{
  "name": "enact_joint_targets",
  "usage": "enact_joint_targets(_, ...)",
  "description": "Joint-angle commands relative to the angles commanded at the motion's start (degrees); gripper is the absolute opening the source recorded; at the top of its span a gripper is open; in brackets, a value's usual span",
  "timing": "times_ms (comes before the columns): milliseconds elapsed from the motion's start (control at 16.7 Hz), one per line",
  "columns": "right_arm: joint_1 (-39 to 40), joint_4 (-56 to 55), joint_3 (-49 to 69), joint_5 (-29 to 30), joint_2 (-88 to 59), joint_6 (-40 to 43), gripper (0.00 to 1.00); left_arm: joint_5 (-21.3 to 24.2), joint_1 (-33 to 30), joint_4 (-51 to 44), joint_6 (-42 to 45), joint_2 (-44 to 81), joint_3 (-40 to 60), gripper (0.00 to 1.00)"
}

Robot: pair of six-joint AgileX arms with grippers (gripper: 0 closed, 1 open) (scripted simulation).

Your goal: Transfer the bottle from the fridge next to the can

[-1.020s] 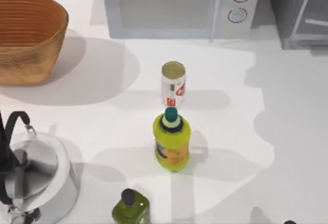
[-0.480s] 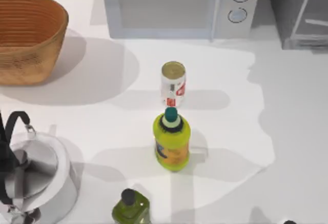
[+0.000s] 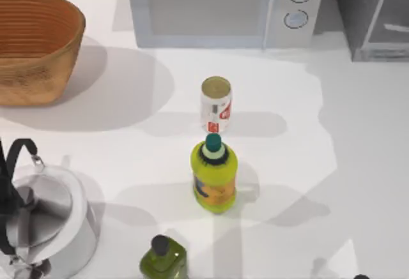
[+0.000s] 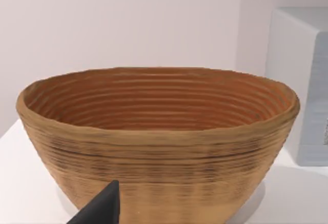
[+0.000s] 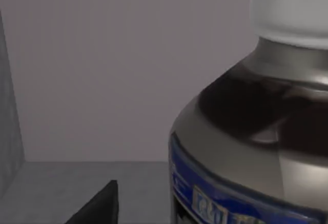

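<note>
In the top view a woven brown basket (image 3: 35,46) sat at the upper left of the frame on the white table (image 3: 358,164); below it, at the lower left, stood a steel kettle (image 3: 48,218) with a black handle; at the bottom edge left of centre showed a small olive-green bottle (image 3: 163,258) with a black cap; near the middle of the frame stood a yellow-green bottle (image 3: 214,177) with a teal cap, and just beyond it, close but apart, the can (image 3: 216,105), white with red markings and a dull gold top; a white microwave (image 3: 223,7) with two round knobs ran along the top centre; the grey fridge (image 3: 358,14) with its pale door frame filled the upper right corner. In the left wrist view the basket (image 4: 159,137) stood in front of the camera, and a dark fingertip (image 4: 100,208) of the left gripper rose from the lower edge; whether its jaws were spread I cannot tell. In the right wrist view the bottle (image 5: 251,147), with white cap and blue label, stood upright and very close inside the grey fridge interior (image 5: 102,70); one dark fingertip (image 5: 97,206) of the right gripper showed at the lower edge, beside the bottle; whether its jaws were spread or pinching I cannot tell.
</note>
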State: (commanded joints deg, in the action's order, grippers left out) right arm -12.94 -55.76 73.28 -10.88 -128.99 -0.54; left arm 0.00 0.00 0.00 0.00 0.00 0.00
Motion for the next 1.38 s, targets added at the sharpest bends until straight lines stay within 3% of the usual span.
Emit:
enact_joint_targets(300, 0.1, 0.6, 1.2, 0.1, -0.7, 0.0, 1.0, 0.0, 0.0, 0.0, 0.0, 0.0, 0.0, 1.0)
enact_joint_targets(1080, 0.1, 0.6, 1.2, 0.1, -0.7, 0.0, 0.02, 0.0, 0.0, 0.0, 0.0, 0.0, 0.0, 1.0)
enact_joint_targets(1380, 0.1, 0.6, 1.2, 0.1, -0.7, 0.0, 0.0, 0.0, 0.0, 0.0, 0.0, 0.0, 0.0, 1.0)
